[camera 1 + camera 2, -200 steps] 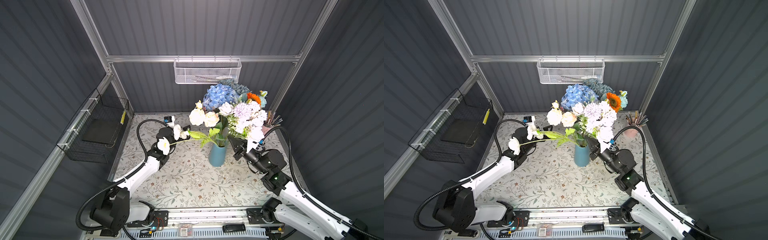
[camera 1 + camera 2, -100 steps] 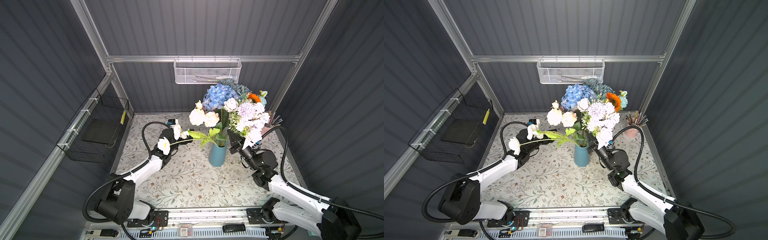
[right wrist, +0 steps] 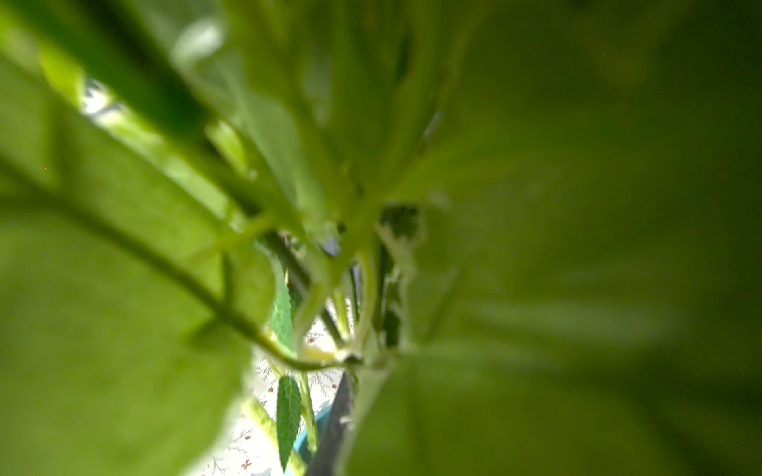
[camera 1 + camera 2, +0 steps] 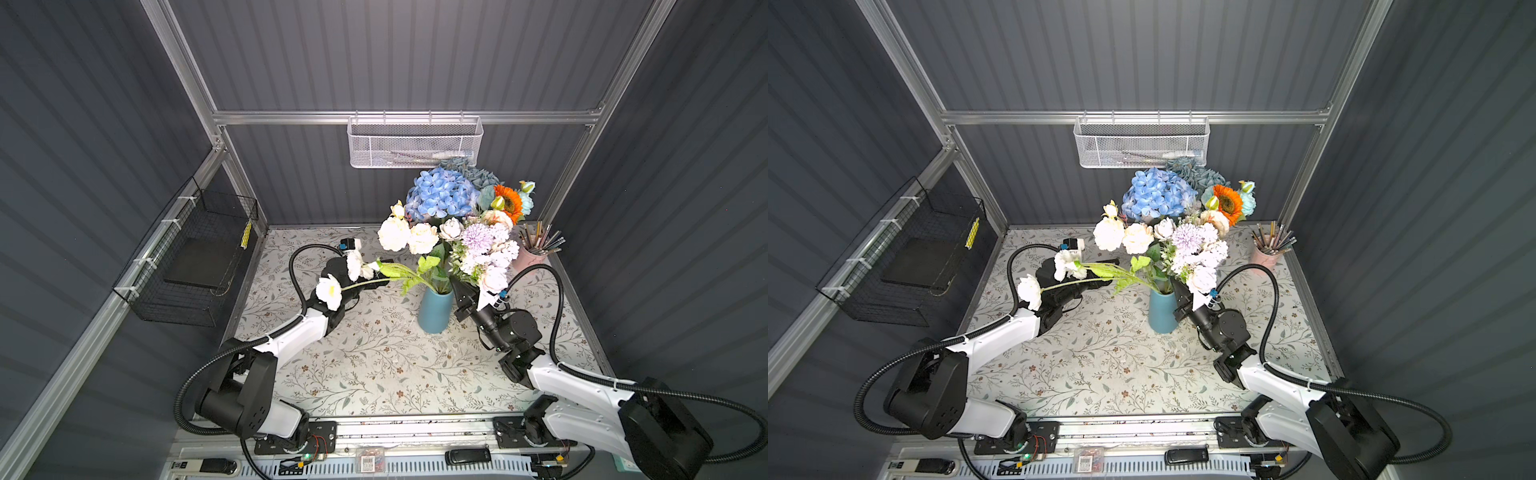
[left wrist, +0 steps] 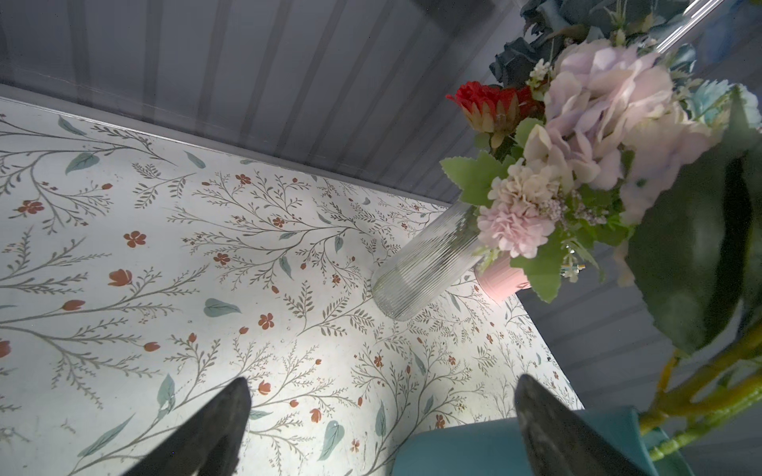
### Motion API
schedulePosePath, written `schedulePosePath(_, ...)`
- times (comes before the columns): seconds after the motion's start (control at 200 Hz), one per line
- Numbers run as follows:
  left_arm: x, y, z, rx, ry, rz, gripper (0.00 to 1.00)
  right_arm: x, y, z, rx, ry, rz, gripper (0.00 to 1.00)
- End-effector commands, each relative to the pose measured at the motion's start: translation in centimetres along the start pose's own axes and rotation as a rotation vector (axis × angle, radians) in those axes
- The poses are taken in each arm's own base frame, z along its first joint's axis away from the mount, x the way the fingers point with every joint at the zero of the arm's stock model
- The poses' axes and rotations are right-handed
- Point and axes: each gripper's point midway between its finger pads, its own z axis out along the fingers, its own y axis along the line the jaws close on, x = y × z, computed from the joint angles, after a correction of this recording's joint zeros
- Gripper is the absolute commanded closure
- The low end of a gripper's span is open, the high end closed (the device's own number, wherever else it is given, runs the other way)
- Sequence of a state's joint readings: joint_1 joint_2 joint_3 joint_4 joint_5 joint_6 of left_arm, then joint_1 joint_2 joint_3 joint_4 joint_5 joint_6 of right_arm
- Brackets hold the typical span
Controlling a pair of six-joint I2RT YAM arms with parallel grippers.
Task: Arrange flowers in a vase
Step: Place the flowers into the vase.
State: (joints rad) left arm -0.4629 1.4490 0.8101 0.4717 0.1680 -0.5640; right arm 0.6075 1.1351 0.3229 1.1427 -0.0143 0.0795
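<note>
Right gripper (image 4: 462, 291) pinching lilac-pink artificial bunch (image 4: 482, 249) at 3 o'clock of tall teal ceramic vase (image 4: 434, 311). Left gripper (image 4: 383, 273) spread, empty, at 9 o'clock. White blooms (image 4: 409, 237) in; bunch looks unseated, likely last.

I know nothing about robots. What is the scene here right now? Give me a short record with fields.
Blue vase: upright mid-table, with a white spray leaning out over the left arm
Left end effector: open, empty, beside the blue vase
Right end effector: shut under the lilac-pink bunch, apparently on its stems
Glass vase: stands further back, near the pink cup
</note>
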Motion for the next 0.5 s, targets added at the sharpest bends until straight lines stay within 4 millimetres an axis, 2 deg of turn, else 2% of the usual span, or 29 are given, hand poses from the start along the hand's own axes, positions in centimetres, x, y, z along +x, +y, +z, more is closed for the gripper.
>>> schedulePosePath(0.0, 0.3, -1.1, 0.3, 0.046, 0.006, -0.008, 0.00, -0.4, -0.4, 0.2, 0.020, -0.044, 0.028, 1.00)
schedulePosePath(0.3, 0.7, -2.2, 0.7, 0.063, 0.019, 0.006, 0.00, 3.3, -0.2, 0.7, 0.028, 0.069, 0.050, 1.00)
schedulePosePath(0.495, 1.0, -2.3, 0.8, 0.065, 0.025, 0.012, 0.00, 4.0, -0.1, 0.1, 0.036, 0.131, 0.058, 0.89)
